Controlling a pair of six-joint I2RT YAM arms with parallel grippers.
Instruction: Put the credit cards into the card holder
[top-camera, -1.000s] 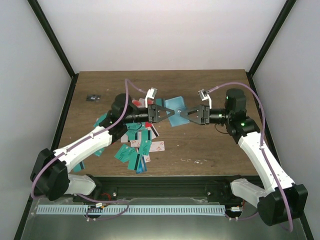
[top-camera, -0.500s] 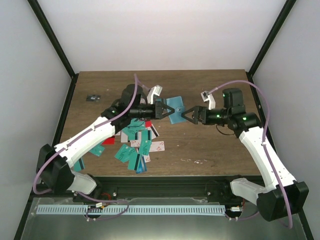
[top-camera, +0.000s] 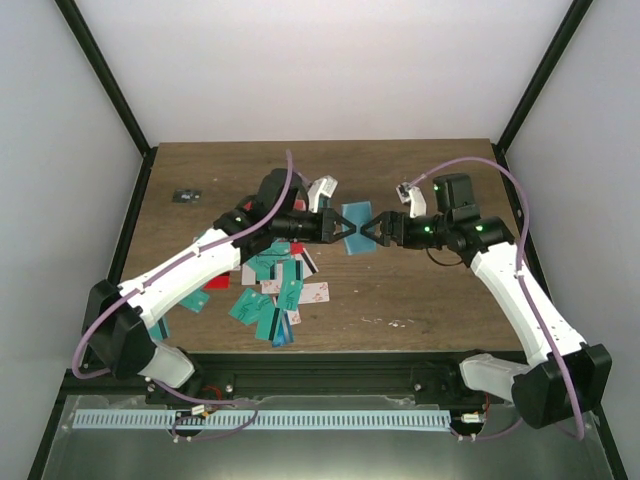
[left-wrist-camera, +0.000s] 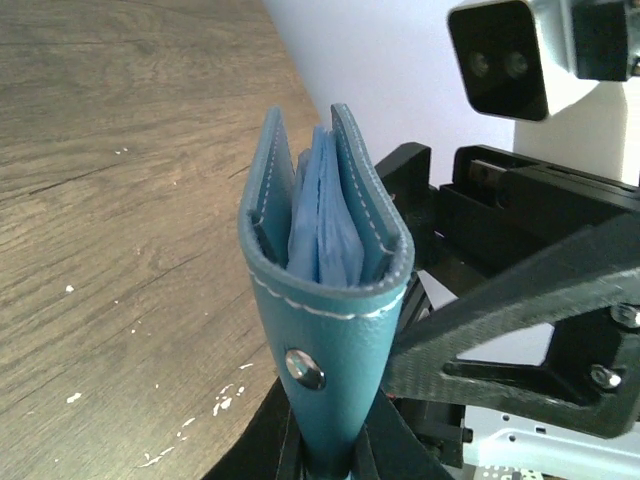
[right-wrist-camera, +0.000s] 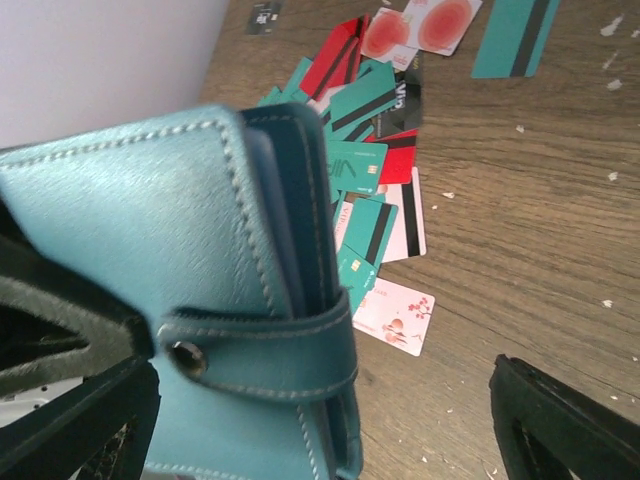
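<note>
The blue-teal card holder (top-camera: 358, 228) hangs above the table between both grippers. My left gripper (top-camera: 338, 226) is shut on its snap-tab end (left-wrist-camera: 330, 330); the holder's open top with light blue inner pockets faces the left wrist camera. My right gripper (top-camera: 376, 232) is open, with its jaws wide apart. In the right wrist view the holder (right-wrist-camera: 200, 250) sits between them, close against the left finger (right-wrist-camera: 80, 420), and its strap is closed. The credit cards (top-camera: 275, 285), teal, red and white-pink, lie in a loose pile on the table below the left arm and also show in the right wrist view (right-wrist-camera: 370, 170).
A small dark object (top-camera: 186, 196) lies near the table's far left edge. Black frame posts stand at the table's back corners. The right gripper's black frame (left-wrist-camera: 520, 330) is right behind the holder in the left wrist view.
My left arm has swung right and carried the card holder with it. My right gripper has moved down and turned; its jaws stand around the holder.
</note>
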